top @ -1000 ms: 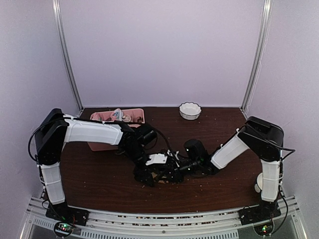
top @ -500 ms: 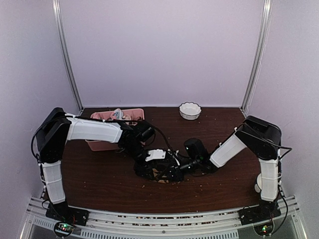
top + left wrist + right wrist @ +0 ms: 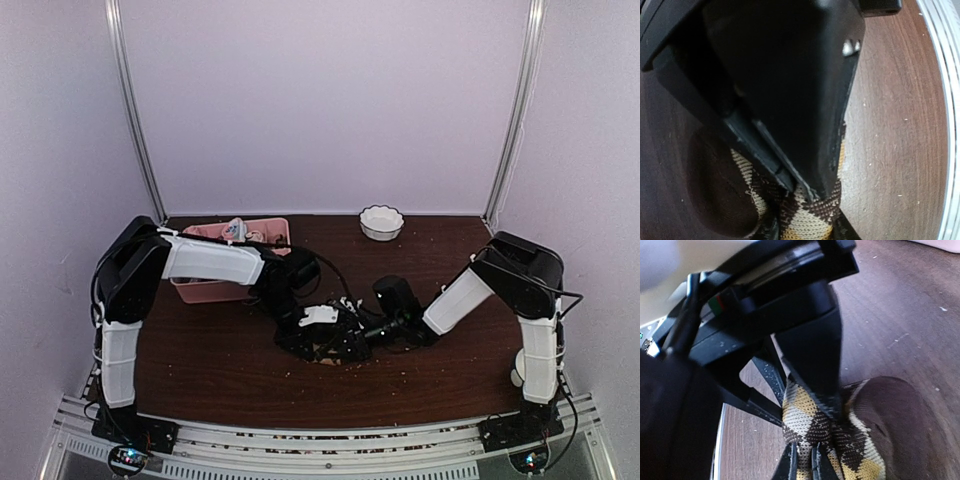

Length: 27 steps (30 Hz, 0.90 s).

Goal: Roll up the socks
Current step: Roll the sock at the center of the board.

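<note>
Near the middle of the dark wooden table, both arms meet low over the argyle sock. It lies bunched on the wood, a rounded dark brown end beside its tan diamonds. The left gripper bears down on the fabric with its fingers drawn close at the tips; whether they actually pinch a fold cannot be told. The right gripper faces it from the opposite side, its jaws pressed together on the patterned fabric. A pink tray sits at the back left, and a white fluted bowl stands near the far edge.
</note>
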Motion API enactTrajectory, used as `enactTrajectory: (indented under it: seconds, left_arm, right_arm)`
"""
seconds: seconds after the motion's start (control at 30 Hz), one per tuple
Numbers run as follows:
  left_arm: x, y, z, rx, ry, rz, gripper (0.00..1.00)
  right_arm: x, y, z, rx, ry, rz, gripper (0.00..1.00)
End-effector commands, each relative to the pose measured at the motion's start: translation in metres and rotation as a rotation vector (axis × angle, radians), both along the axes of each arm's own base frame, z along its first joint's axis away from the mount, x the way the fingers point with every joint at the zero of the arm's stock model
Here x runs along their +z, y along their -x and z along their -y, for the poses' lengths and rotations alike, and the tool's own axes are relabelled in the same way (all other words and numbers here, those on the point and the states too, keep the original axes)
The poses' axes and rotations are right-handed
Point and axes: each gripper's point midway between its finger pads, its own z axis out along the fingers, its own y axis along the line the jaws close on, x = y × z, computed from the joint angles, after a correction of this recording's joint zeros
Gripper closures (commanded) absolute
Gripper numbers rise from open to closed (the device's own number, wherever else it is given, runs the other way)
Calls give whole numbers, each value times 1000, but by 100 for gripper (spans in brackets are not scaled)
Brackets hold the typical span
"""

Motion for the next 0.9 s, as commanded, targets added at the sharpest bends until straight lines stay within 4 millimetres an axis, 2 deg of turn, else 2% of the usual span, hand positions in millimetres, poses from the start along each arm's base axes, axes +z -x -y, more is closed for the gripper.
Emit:
enactTrajectory:
  seconds: [0.0,0.1,0.17,0.23,0.27,0.37,0.4,0.43,0.47,0.5,0.63,0.73,0.87]
  left_arm:
    - [-1,5,5,44,4,-156,76]
    - [-10,9,-2,63,-40,-187,84]
    - [-17,4,-6,107,-76,-210,91]
    - [-25,2,-11,150,-123,-272,100]
    - [-30,0,-15,172,-149,-304,100]
    - [-44,2,-26,212,-241,-353,100]
    - [-47,3,-29,220,-266,-359,100]
    - [-51,2,-33,230,-295,-351,100]
    - [-55,1,-37,238,-318,-341,100]
    - [-58,0,-40,245,-337,-332,100]
    - [-67,2,-48,261,-396,-349,100]
    - [-72,8,-52,256,-429,-383,100]
    - [-75,11,-59,246,-460,-389,100]
  right_arm:
    - [-112,22,75,-181,441,-207,100]
    - [-110,22,72,-189,414,-214,100]
    - [-103,20,70,-212,368,-202,97]
    - [-88,13,66,-252,292,-164,84]
    - [-75,9,65,-277,244,-126,78]
    - [-54,0,66,-327,166,-44,74]
    - [-51,0,68,-335,159,-31,69]
    - [-46,-2,68,-345,137,-8,28]
    - [-43,-2,70,-357,128,5,3]
    - [-41,-2,72,-364,124,14,0]
    - [-33,-3,81,-409,112,70,0]
    - [-23,-5,95,-478,113,156,0]
    - [-2,-19,125,-650,171,350,0]
